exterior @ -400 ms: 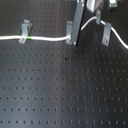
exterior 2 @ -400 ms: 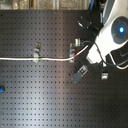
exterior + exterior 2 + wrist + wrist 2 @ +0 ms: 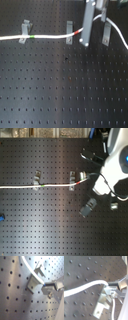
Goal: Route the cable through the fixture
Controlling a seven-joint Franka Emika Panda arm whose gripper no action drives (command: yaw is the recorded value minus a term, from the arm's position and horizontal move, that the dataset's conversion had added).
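Clearly the pincer (image 3: 114,289) is clamped narrow on the cable (image 3: 86,287), just beside a fixture clip (image 3: 101,304).

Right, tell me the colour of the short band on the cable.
Green, on the white cable; the band shows best in the first exterior view.

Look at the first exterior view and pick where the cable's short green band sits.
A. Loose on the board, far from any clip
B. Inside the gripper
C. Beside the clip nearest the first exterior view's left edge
C: the green band on the cable lies right beside the leftmost clip.
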